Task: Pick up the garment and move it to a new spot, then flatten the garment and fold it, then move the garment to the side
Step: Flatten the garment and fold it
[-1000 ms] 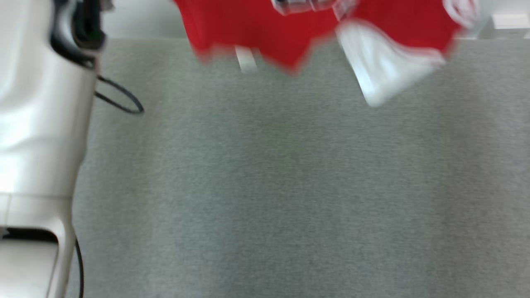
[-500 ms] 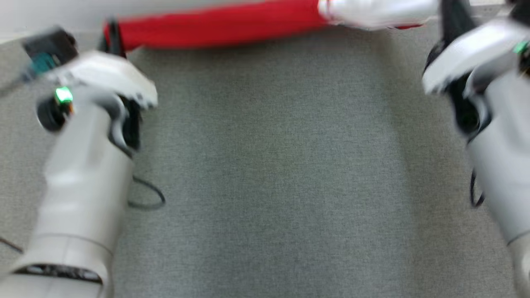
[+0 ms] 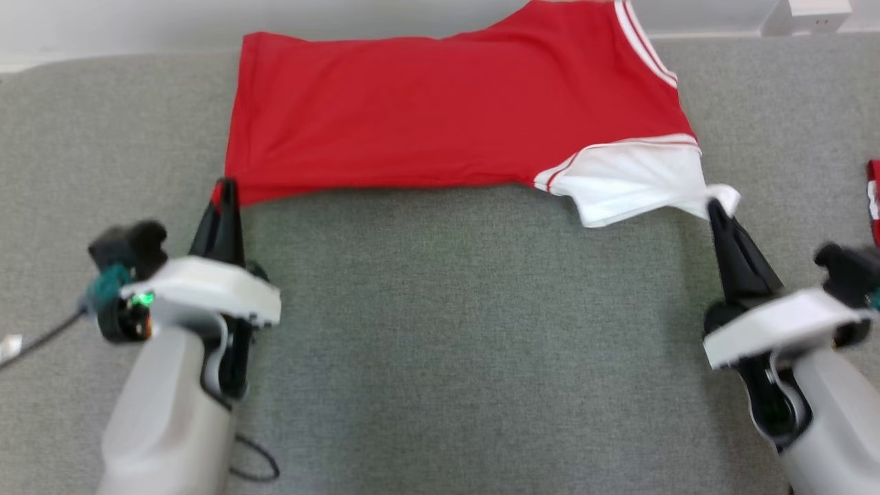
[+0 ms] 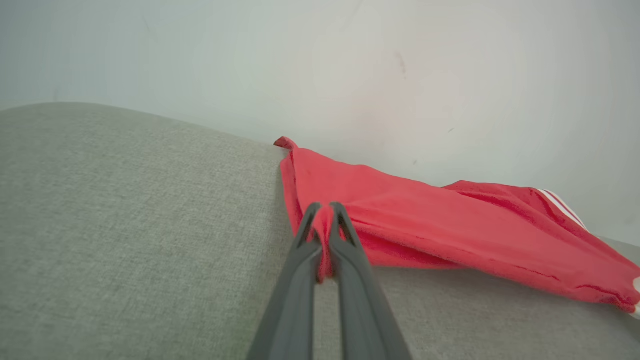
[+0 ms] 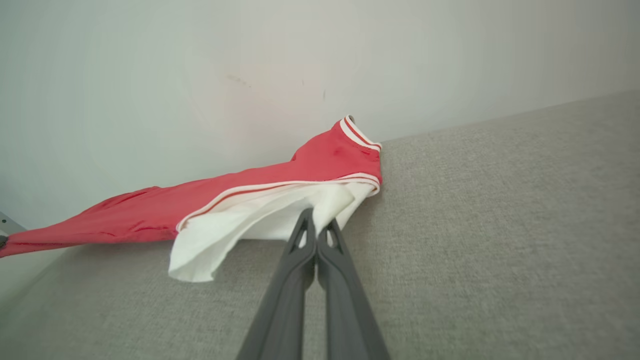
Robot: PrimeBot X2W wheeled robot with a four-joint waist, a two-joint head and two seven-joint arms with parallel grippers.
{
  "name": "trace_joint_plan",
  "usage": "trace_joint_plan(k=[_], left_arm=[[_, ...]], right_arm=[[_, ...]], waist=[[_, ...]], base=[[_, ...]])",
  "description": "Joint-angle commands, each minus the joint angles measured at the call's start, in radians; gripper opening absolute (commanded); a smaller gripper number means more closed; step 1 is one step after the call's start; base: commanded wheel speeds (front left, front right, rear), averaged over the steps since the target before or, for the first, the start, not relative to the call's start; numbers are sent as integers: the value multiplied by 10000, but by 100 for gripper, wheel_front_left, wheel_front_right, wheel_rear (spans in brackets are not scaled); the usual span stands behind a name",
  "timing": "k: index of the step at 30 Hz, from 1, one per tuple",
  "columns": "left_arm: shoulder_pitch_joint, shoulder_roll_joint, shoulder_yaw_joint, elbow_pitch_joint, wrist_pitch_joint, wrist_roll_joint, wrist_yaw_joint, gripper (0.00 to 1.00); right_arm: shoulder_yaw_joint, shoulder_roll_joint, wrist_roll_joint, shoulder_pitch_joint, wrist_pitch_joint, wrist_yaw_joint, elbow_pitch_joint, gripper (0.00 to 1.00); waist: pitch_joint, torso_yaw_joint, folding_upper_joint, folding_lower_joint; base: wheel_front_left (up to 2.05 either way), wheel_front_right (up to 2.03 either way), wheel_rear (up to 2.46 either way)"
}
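A grey woven fabric surface (image 3: 454, 357) is spread across the whole foreground. Its far edge is met by a plain pale wall (image 4: 350, 60), faintly marked and evenly lit. A white boxy fitting (image 3: 811, 12) is seen by the far right corner.

On my head view the garment (image 3: 440, 110) runs off the top edge at upper right, so its far end there is lost to me. A red-and-white scrap (image 3: 874, 203) at the right edge is cut off (too little to name). The left wrist view loses the garment at lower right, the right wrist view at its left edge.
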Motion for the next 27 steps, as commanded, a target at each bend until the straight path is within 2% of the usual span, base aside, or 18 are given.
trace_joint_plan(k=[1,3,7,10,13,17,21,24,27], left_arm=[[846,8,201,-713,-12,304,-39,0],[1196,19,268,-1126,-12,417,1,0],[2884,46,407,-2785,-10,659,219,0],[4193,151,454,-4403,416,765,636,0],[5615,299,455,-6404,1284,956,1240,0],[7249,467,411,-9054,2638,1221,1862,0],[8224,587,410,-10991,3677,1326,2236,0],[8457,694,392,-11600,4326,1175,2302,0],[8123,756,379,-11260,4798,766,2161,0]], right_arm=[[-378,-309,-310,1015,-37,-29,-863,0],[-544,-400,-451,1517,-37,-29,-1300,0],[-1278,-706,-1071,3573,15,-29,-3042,0],[-2053,-602,-1561,5069,584,-29,-4346,0],[-3069,-295,-2149,6489,1552,-27,-5870,0],[-4207,464,-2965,8112,3096,-29,-8169,0],[-4850,1097,-3568,9103,4478,-29,-10216,0],[-5119,1382,-3876,9256,5165,-29,-11185,0],[-5169,1430,-3837,8772,5569,-27,-11265,0]], waist=[[-268,47,0,0],[-380,72,0,0],[-843,73,0,0],[-1117,44,0,0],[-1294,41,0,0],[-1424,55,0,0],[-1409,84,0,0],[-1327,121,0,0],[-1134,151,0,0]], base=[[0,0,0],[0,0,0],[0,0,0],[0,0,0],[0,0,0],[0,0,0],[0,0,0],[0,0,0],[0,0,0]])
